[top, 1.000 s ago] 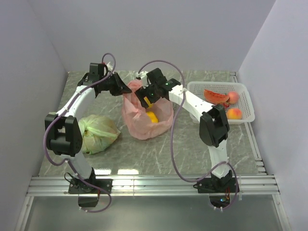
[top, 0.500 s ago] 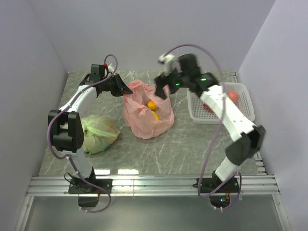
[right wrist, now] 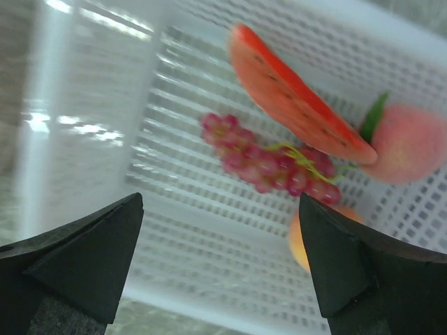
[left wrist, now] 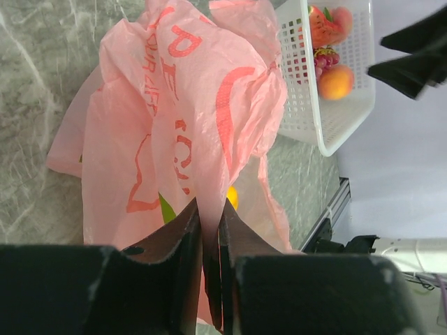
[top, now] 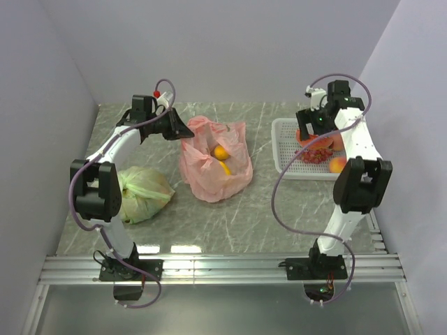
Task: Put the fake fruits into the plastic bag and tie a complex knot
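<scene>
The pink plastic bag (top: 209, 174) stands open mid-table with an orange fruit (top: 220, 151) and a yellow fruit (top: 225, 168) inside. My left gripper (top: 183, 130) is shut on the bag's upper edge; in the left wrist view the film (left wrist: 188, 118) is pinched between its jaws (left wrist: 209, 204). The pink bag has no knot. My right gripper (top: 309, 131) hovers open and empty over the white basket (top: 285, 126). Below the right gripper (right wrist: 220, 202) lie a watermelon slice (right wrist: 293, 98), dark red grapes (right wrist: 265, 162), a peach (right wrist: 408, 143) and an orange fruit (right wrist: 299, 239).
A knotted pale green bag (top: 143, 192) lies at the left beside the left arm's lower link. The basket sits against the right wall. A metal rail (top: 223, 265) runs along the table's near edge.
The right arm swung from the bag's mouth to over the basket, its jaws now wide and empty. An orange fruit now lies in the bag. The left gripper kept its hold.
</scene>
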{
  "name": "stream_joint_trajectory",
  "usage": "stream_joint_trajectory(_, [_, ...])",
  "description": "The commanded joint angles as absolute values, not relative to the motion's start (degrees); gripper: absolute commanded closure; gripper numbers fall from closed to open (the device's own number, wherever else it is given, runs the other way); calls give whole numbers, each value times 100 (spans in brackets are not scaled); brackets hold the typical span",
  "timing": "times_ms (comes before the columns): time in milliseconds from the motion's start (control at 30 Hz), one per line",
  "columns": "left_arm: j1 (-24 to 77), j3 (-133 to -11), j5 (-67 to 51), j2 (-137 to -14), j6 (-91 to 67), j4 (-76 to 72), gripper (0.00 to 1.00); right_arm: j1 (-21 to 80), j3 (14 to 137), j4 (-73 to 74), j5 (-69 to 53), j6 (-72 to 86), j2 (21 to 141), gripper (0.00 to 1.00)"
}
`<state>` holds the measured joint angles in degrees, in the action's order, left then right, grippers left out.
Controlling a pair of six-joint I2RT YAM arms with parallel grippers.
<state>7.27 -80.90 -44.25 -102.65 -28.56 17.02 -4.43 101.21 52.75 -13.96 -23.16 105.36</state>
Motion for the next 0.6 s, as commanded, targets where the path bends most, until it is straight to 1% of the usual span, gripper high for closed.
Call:
stream_joint_trajectory(0, [721, -8077, -4649, -9967, -2637, 1573, 82, -720, 10643, 5738, -1047, -3014, 10854, 2])
stream_joint_trajectory(100, [721, -8025, -4649, -9932, -2619, 1494, 81, -826, 10521, 5827, -818, -3453, 11048, 2])
stream_joint_trajectory(200, [721, -8016, -4754, -9958, -2628, 1520, 81, -853, 10099, 5450, -773, -3989, 11065, 0])
stream_joint_trajectory(300, [721, -8007, -4878, -9975, -2575, 1591, 81, -844, 10160, 5335, -879, -4411, 11258, 0])
stream_joint_trajectory(433, [721, -7902, -4913, -9914, -2566, 1521, 81, -835, 10528, 5431, -809, -4806, 11680, 0])
stream_joint_trajectory(567, [721, -7901, -4948, -9914, -2610, 1477, 80, -844, 10372, 5344, -809, -5070, 11918, 1])
